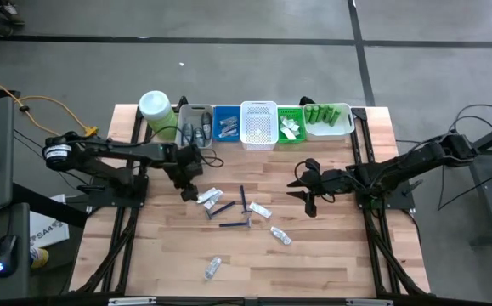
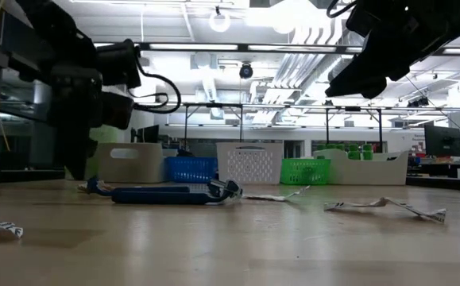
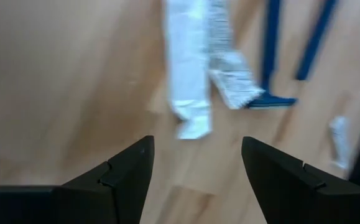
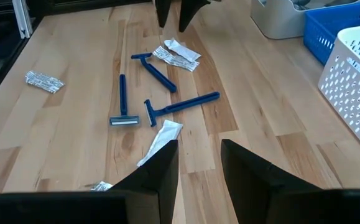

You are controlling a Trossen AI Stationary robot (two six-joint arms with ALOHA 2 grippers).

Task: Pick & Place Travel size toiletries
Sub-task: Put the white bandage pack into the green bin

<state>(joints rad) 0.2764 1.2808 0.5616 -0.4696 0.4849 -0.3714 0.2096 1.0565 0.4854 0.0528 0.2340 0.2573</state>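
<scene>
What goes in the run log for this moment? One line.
left gripper: open, above sachets | right gripper: open, empty | razors: on table | bins: back edge

Almost no lettering, label or number can be read in any view.

Both pincers [image 1: 188,192] [image 1: 303,197] open, only the left low

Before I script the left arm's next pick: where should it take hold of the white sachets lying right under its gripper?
Probably from straight above, the open left gripper closing across the narrow width of the nearer white sachet. It lies flat on the table as a long strip, and a second sachet touches its side, so grip its free end.
</scene>
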